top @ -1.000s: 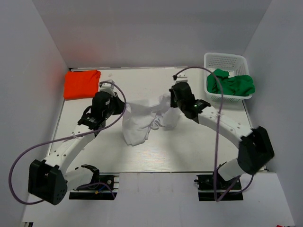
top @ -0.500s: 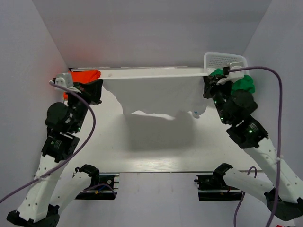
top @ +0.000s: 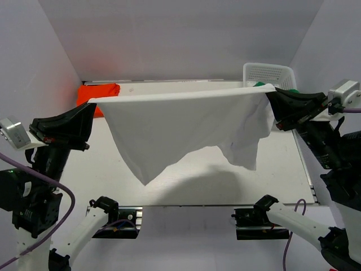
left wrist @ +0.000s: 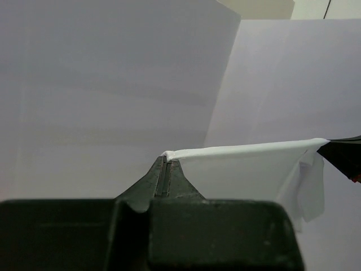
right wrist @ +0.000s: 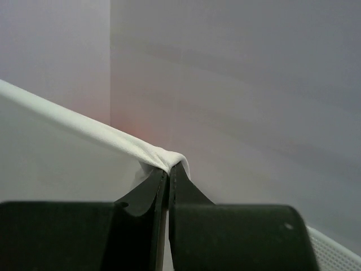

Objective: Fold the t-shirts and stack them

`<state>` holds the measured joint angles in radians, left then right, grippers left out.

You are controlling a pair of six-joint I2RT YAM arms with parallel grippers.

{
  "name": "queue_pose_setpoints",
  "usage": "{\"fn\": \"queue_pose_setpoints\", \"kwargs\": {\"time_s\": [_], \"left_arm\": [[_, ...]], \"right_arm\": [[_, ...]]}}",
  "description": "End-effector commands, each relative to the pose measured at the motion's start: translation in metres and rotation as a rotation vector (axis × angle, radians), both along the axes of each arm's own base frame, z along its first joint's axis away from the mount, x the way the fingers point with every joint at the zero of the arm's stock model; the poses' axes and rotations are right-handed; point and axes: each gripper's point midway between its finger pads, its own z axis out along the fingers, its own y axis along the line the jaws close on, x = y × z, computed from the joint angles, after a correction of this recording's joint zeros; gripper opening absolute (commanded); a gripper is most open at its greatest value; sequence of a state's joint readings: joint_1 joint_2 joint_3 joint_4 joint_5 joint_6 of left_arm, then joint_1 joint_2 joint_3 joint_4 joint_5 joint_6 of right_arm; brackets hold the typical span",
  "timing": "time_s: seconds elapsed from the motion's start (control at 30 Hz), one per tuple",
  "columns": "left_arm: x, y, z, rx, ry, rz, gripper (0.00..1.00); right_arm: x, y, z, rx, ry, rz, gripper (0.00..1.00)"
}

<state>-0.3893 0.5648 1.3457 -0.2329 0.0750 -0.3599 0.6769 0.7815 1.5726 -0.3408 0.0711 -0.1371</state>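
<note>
The white t-shirt (top: 186, 127) hangs stretched in the air between both grippers, high above the table, its lower edge drooping to a point. My left gripper (top: 91, 105) is shut on its left corner; in the left wrist view (left wrist: 164, 157) the cloth (left wrist: 248, 169) runs off to the right. My right gripper (top: 268, 94) is shut on its right corner, seen in the right wrist view (right wrist: 169, 166) with the cloth (right wrist: 84, 132) running left. The folded orange t-shirt (top: 97, 91) lies at the far left. The green t-shirt (top: 259, 84) is almost hidden behind the white one.
The white mesh basket (top: 268, 73) stands at the far right corner. The table (top: 186, 180) shows below the hanging shirt, with its shadow on it. Grey walls close in on three sides. Both arm bases sit at the near edge.
Both grippers have risen and spread apart, lifting the white t-shirt off the table from a bunched heap to a wide taut sheet in the air.
</note>
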Motion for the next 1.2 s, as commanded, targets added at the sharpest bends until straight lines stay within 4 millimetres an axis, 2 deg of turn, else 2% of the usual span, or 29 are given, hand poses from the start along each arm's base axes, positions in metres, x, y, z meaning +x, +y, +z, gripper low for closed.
{"fn": "queue_pose_setpoints", "kwargs": {"time_s": [0.0, 0.07, 0.13, 0.17, 0.23, 0.27, 0.3, 0.33, 0.37, 0.4, 0.47, 0.5, 0.53, 0.57, 0.6, 0.63, 0.67, 0.7, 0.73, 0.77, 0.83, 0.9, 0.93, 0.97, 1.0, 1.03, 1.07, 1.13, 1.17], "left_arm": [[0.017, 0.019, 0.006, -0.025, 0.023, 0.135, 0.00], [0.038, 0.019, -0.002, -0.027, 0.064, 0.166, 0.00], [0.079, 0.020, -0.023, -0.024, 0.155, 0.254, 0.00], [0.094, 0.022, -0.030, -0.019, 0.181, 0.296, 0.00], [0.146, 0.032, -0.074, -0.008, 0.333, 0.456, 0.00], [0.177, 0.048, -0.112, -0.003, 0.446, 0.614, 0.00], [0.180, 0.047, -0.118, 0.002, 0.455, 0.617, 0.00], [0.191, 0.069, -0.139, -0.063, 0.521, 0.758, 0.00], [0.212, 0.072, -0.175, -0.015, 0.604, 0.848, 0.00], [0.223, 0.075, -0.199, 0.005, 0.650, 0.903, 0.00], [0.243, 0.083, -0.240, 0.048, 0.735, 0.983, 0.00], [0.265, 0.079, -0.280, 0.118, 0.813, 0.999, 0.00], [0.278, 0.078, -0.302, 0.145, 0.855, 1.000, 0.00], [0.291, 0.085, -0.322, 0.178, 0.904, 1.017, 0.10], [0.315, 0.082, -0.358, 0.261, 1.000, 1.020, 0.51], [0.326, 0.085, -0.373, 0.281, 1.045, 1.035, 0.76], [0.347, 0.083, -0.356, 0.253, 1.033, 1.042, 1.00], [0.357, 0.087, -0.365, 0.269, 1.076, 1.050, 1.00], [0.359, 0.083, -0.400, 0.354, 1.188, 1.037, 1.00], [0.371, 0.078, -0.386, 0.336, 1.172, 1.022, 1.00], [0.376, 0.068, -0.389, 0.334, 1.183, 0.957, 1.00], [0.370, 0.053, -0.389, 0.347, 1.181, 0.834, 1.00], [0.369, 0.046, -0.385, 0.327, 1.160, 0.788, 1.00], [0.358, 0.030, -0.404, 0.361, 1.192, 0.694, 1.00], [0.349, 0.018, -0.392, 0.347, 1.165, 0.631, 1.00], [0.339, 0.011, -0.410, 0.355, 1.184, 0.572, 1.00], [0.331, -0.013, -0.417, 0.350, 1.189, 0.414, 1.00], [0.316, -0.031, -0.417, 0.319, 1.160, 0.290, 1.00], [0.305, -0.043, -0.434, 0.309, 1.168, 0.206, 1.00]], "right_arm": [[0.004, -0.020, 0.015, 0.013, -0.050, -0.107, 0.00], [0.026, -0.013, 0.004, 0.005, -0.027, -0.149, 0.00], [0.064, 0.001, -0.022, -0.041, 0.017, -0.218, 0.00], [0.074, 0.002, -0.024, -0.033, 0.019, -0.250, 0.00], [0.116, 0.013, -0.066, -0.104, 0.092, -0.342, 0.00], [0.139, 0.024, -0.089, -0.138, 0.127, -0.371, 0.00], [0.139, 0.025, -0.086, -0.133, 0.117, -0.367, 0.00], [0.164, 0.038, -0.134, -0.219, 0.202, -0.379, 0.00], [0.174, 0.045, -0.137, -0.209, 0.186, -0.367, 0.00], [0.183, 0.051, -0.158, -0.231, 0.225, -0.353, 0.00], [0.222, 0.067, -0.227, -0.327, 0.358, -0.319, 0.00], [0.233, 0.071, -0.247, -0.346, 0.401, -0.305, 0.00], [0.257, 0.071, -0.286, -0.389, 0.486, -0.291, 0.00], [0.268, 0.073, -0.295, -0.385, 0.530, -0.290, 0.00], [0.293, 0.063, -0.367, -0.473, 0.696, -0.332, 0.09], [0.301, 0.062, -0.379, -0.486, 0.737, -0.338, 0.19], [0.316, 0.065, -0.359, -0.459, 0.735, -0.349, 0.33], [0.330, 0.065, -0.398, -0.501, 0.811, -0.368, 0.47], [0.345, 0.068, -0.373, -0.475, 0.770, -0.371, 0.90], [0.346, 0.067, -0.376, -0.485, 0.781, -0.383, 0.90], [0.343, 0.067, -0.378, -0.476, 0.804, -0.387, 0.90], [0.329, 0.068, -0.390, -0.417, 0.861, -0.372, 0.90], [0.325, 0.067, -0.384, -0.387, 0.865, -0.365, 0.90], [0.313, 0.060, -0.406, -0.385, 0.928, -0.379, 0.90], [0.306, 0.060, -0.407, -0.312, 0.974, -0.390, 0.90], [0.298, 0.061, -0.409, -0.299, 0.997, -0.383, 0.90], [0.284, 0.056, -0.430, -0.302, 1.056, -0.372, 0.90], [0.277, 0.060, -0.437, -0.253, 1.094, -0.337, 0.90], [0.268, 0.059, -0.450, -0.243, 1.135, -0.327, 0.90]]}}
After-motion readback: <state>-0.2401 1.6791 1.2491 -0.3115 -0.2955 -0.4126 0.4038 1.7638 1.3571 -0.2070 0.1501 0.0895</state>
